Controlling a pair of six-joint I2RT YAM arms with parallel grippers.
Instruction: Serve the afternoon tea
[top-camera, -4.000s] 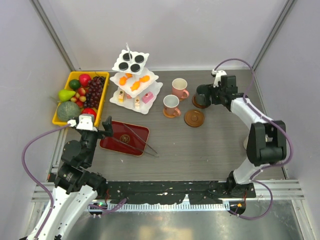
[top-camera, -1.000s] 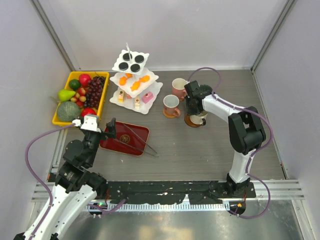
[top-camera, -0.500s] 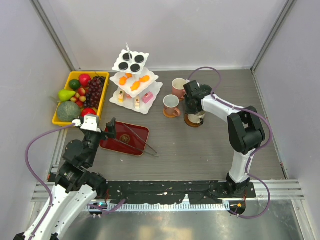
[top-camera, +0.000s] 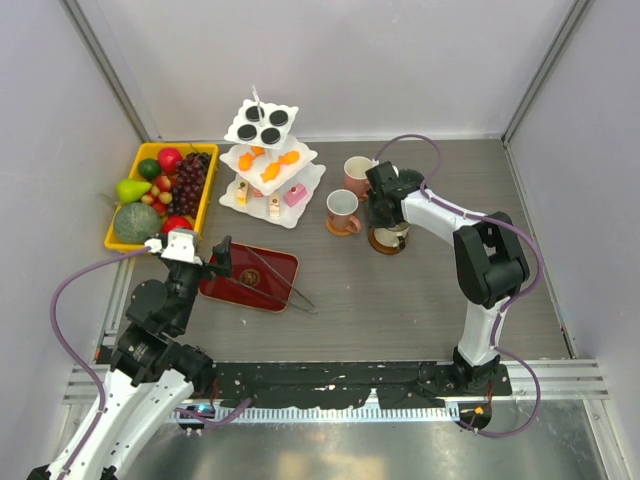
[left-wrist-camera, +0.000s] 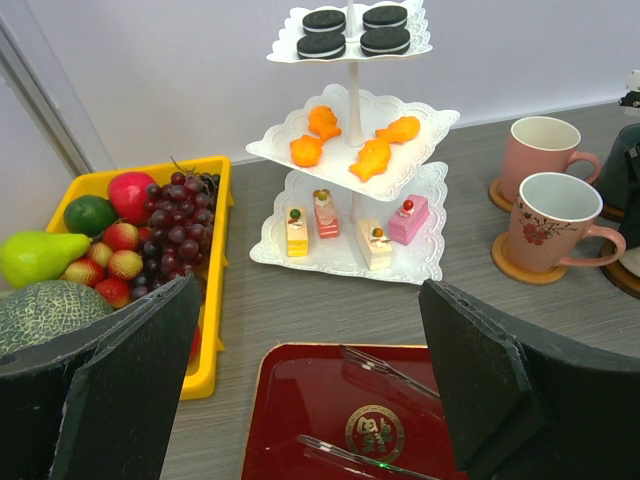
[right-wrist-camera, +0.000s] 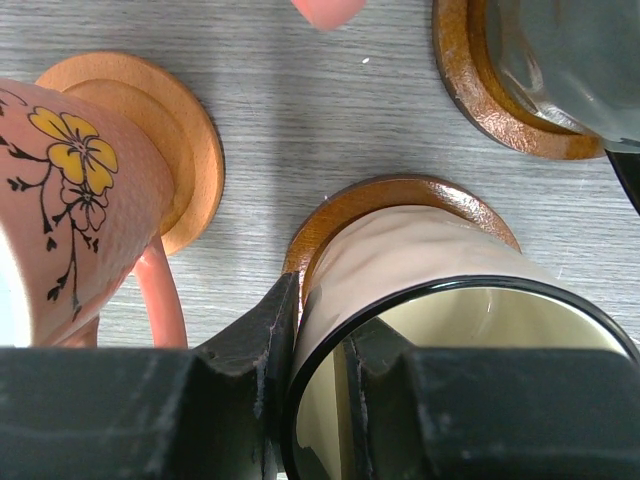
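Observation:
The white three-tier stand (top-camera: 262, 165) holds black round, orange and pink/cream pastries (left-wrist-camera: 350, 150). Two pink mugs (top-camera: 358, 175) (top-camera: 342, 208) stand on round brown coasters to its right. My right gripper (top-camera: 385, 212) is shut on the rim of the beige mug (right-wrist-camera: 430, 260), one finger outside the wall and one inside. That mug rests on a brown coaster (right-wrist-camera: 340, 205), next to the flowered pink mug (right-wrist-camera: 70, 170). My left gripper (left-wrist-camera: 315, 390) hangs open and empty over the near left of the table.
A red tray (left-wrist-camera: 290, 390) with metal tongs (left-wrist-camera: 390, 370) lies under the left gripper. The yellow fruit tray (top-camera: 205, 205) sits at the far left. Another coaster (right-wrist-camera: 470, 90) with a glossy grey-green object (right-wrist-camera: 570, 60) on it is just beyond the beige mug.
The right gripper has come from the back right to the coaster beside the pink mugs, where the beige mug now stands. Over the last second it barely shifted. The left arm is still.

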